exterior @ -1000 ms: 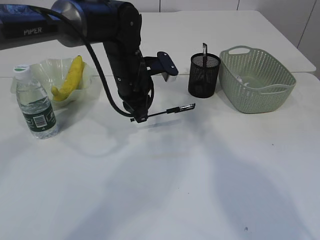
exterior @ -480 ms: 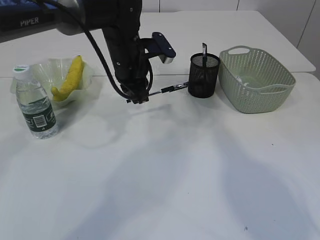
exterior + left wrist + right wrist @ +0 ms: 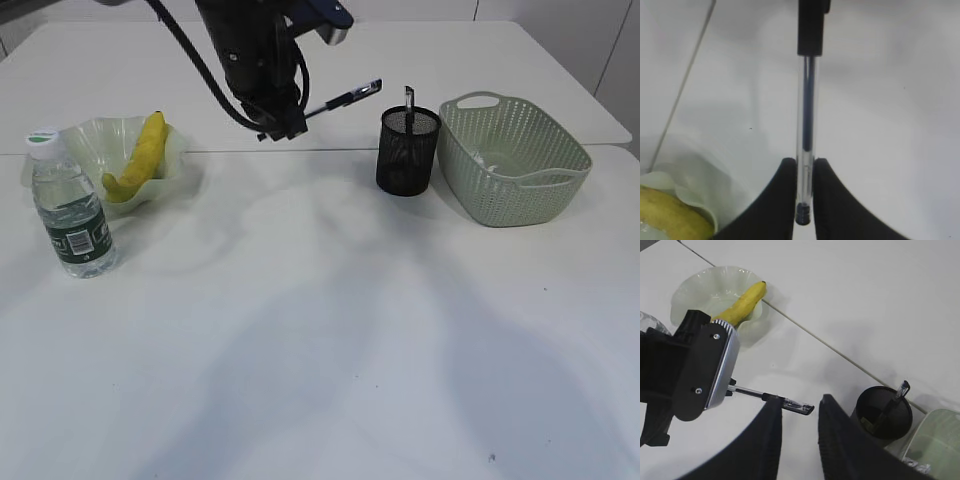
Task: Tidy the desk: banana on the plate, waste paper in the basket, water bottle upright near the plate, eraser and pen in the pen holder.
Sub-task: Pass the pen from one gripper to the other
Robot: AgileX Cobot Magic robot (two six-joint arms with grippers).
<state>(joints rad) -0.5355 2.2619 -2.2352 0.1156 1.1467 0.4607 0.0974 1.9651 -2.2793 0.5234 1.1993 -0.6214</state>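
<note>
My left gripper pinches a clear black-capped ballpoint pen near its tail end, holding it in the air left of the black mesh pen holder. I must next tip it upright above the holder. My right gripper's fingers stand apart, empty.

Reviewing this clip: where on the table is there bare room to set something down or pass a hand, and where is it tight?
Free: the whole near half of the table, in front of the bottle and basket; also the stretch between plate and pen holder, though the left gripper hangs above it holding the pen. Crowded: bottle against plate; holder beside basket.
</note>
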